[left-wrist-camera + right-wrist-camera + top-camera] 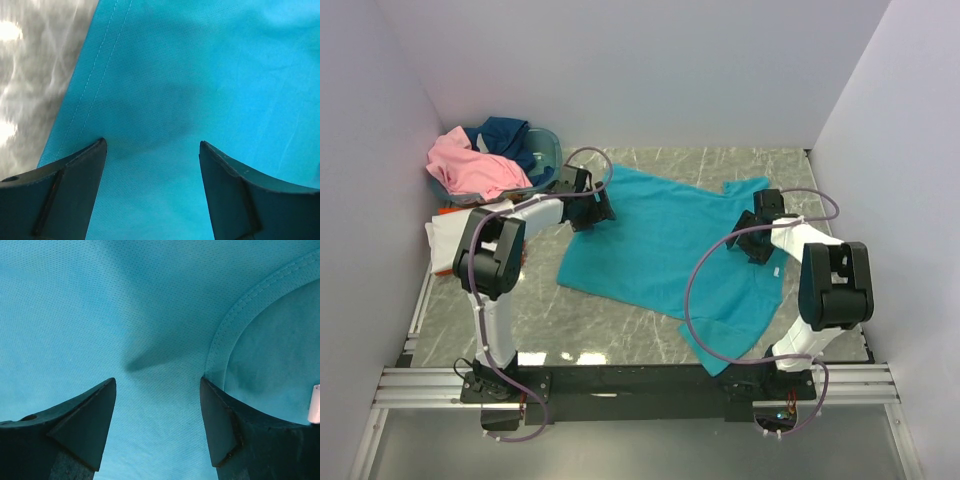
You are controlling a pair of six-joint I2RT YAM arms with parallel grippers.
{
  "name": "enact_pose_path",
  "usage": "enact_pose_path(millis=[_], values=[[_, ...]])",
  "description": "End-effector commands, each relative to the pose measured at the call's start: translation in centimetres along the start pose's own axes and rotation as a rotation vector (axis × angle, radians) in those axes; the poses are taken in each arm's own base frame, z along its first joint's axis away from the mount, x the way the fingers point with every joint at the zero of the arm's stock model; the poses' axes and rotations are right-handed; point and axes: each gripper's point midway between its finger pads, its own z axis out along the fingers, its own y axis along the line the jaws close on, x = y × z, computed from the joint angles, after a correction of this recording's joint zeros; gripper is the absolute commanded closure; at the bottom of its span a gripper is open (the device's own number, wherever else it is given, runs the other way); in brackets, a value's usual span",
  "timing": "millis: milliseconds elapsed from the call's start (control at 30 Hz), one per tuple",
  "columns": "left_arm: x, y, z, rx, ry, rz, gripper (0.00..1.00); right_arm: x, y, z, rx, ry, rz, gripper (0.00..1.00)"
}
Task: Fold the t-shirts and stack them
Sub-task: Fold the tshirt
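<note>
The teal t-shirt (660,240) lies spread flat on the marble table. My left gripper (597,213) is open over its left hem edge; the left wrist view shows the teal cloth (165,90) between the open fingers and its stitched hem to the left of them. My right gripper (752,240) is open over the collar area at the right; the right wrist view shows the cloth (125,315) and the collar seam (225,335). The pink shirt (470,165) and navy shirt (510,135) lie piled on the basket (548,150). A white shirt (445,240) lies at the left wall, with a bit of orange (448,211) beside it.
The blue-grey basket stands at the back left corner. White walls close in the left, back and right sides. The arms' base rail (640,385) runs along the near edge. Bare marble (580,330) shows in front of the teal shirt.
</note>
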Motion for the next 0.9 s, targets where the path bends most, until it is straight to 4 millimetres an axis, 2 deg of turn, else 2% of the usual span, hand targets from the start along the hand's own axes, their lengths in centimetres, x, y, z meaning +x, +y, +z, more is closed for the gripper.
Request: enact_pose_path(millis=[0, 33, 200, 333, 367, 433, 467, 733, 867], values=[[1.7, 1.7, 1.8, -0.061, 0.066, 0.030, 0.18, -0.8, 0.0, 0.9, 0.009, 0.013, 0.020, 0.25], [1.9, 2.0, 2.3, -0.071, 0.078, 0.033, 0.18, -1.1, -0.4, 1.3, 0.016, 0.020, 0.035, 0.26], [0.4, 1.4, 3.8, -0.070, 0.069, 0.050, 0.18, -2.3, 0.3, 2.1, 0.005, 0.029, 0.043, 0.25], [0.1, 1.4, 5.4, -0.078, 0.086, 0.060, 0.19, -3.0, 0.6, 3.1, 0.013, 0.043, 0.046, 0.26], [-0.7, 0.9, 5.5, -0.073, 0.074, 0.064, 0.18, -3.6, 0.9, 3.1, 0.007, 0.037, 0.048, 0.26], [-0.7, 1.2, 6.3, -0.087, 0.083, 0.068, 0.18, -3.8, 0.9, 3.5, 0.016, 0.047, 0.048, 0.26], [-1.4, 0.8, 6.3, -0.083, 0.074, 0.070, 0.18, -4.5, 1.2, 3.6, 0.012, 0.037, 0.049, 0.26], [-3.6, 0.2, 8.1, -0.061, 0.043, 0.089, 0.18, -6.2, 1.7, 4.3, 0.017, 0.043, 0.061, 0.26], [-5.1, -0.9, 8.2, -0.022, 0.005, 0.129, 0.18, -7.1, 2.2, 4.1, 0.003, 0.037, 0.059, 0.26]])
